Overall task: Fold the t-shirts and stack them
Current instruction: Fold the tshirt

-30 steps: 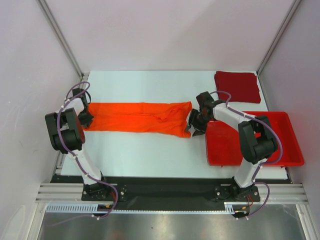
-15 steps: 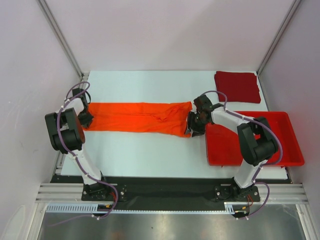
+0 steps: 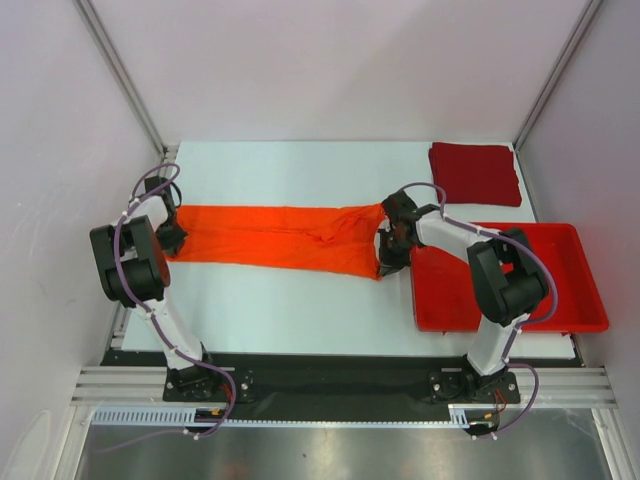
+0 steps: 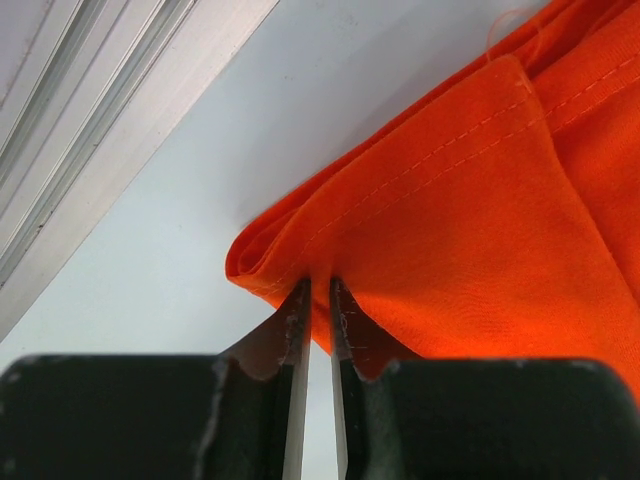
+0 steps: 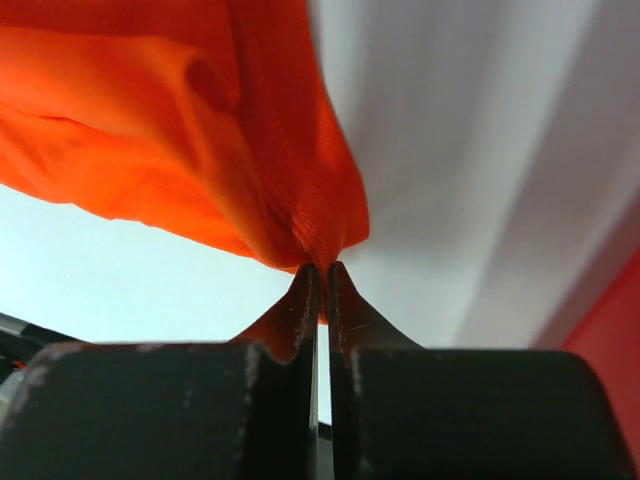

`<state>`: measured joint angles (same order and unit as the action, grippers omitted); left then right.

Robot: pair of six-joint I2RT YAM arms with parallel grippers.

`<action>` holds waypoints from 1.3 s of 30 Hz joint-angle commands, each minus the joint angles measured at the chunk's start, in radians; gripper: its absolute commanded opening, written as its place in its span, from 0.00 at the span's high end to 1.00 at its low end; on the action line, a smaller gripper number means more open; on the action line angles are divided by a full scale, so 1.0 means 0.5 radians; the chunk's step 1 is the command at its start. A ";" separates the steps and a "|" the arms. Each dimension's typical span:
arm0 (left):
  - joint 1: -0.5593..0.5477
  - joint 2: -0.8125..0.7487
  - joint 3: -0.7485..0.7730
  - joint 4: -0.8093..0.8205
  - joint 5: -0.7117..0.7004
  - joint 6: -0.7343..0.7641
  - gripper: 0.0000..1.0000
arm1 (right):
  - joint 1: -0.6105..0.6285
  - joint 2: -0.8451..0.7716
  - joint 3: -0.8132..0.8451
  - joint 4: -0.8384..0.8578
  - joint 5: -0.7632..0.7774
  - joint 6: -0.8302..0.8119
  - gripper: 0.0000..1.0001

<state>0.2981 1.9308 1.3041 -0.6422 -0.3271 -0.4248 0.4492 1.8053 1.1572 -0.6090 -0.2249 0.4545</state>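
Note:
The orange t-shirt (image 3: 280, 237) lies stretched into a long band across the white table, folded lengthwise. My left gripper (image 3: 176, 238) is shut on its left end; in the left wrist view the hem (image 4: 300, 262) is pinched between the fingertips. My right gripper (image 3: 383, 243) is shut on the shirt's right end, and the right wrist view shows bunched orange cloth (image 5: 320, 235) clamped at the tips. The dark red t-shirt (image 3: 475, 172) sits as a folded square at the back right.
A bright red plastic tray (image 3: 575, 290) stands on the right, just beside the right arm. An aluminium frame rail (image 4: 90, 140) runs close to the table's left edge next to my left gripper. White walls enclose the table.
My right gripper shut on the shirt's right end. The left gripper kept its hold and did not move.

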 commanded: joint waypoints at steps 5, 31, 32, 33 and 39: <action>0.060 0.062 0.015 0.005 -0.085 0.046 0.84 | 0.016 -0.104 0.155 -0.371 0.501 -0.191 1.00; 0.106 -0.471 -0.274 -0.105 -0.137 -0.172 0.44 | 0.086 -0.119 0.698 -0.657 0.600 -0.252 0.41; 0.122 -0.481 -0.234 -0.102 -0.146 -0.163 0.39 | 0.102 -0.116 0.741 -0.599 0.585 -0.259 0.40; 0.125 -0.487 -0.200 -0.108 -0.165 -0.157 0.38 | 0.114 -0.101 0.775 -0.586 0.573 -0.265 0.39; 0.125 -0.472 -0.034 -0.142 -0.107 -0.123 0.40 | 0.129 0.141 0.995 -0.555 0.171 -0.305 0.45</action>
<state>0.3569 1.7443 1.2404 -0.7078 -0.3885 -0.4915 0.5041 1.8210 1.5959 -0.9058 -0.0322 0.3302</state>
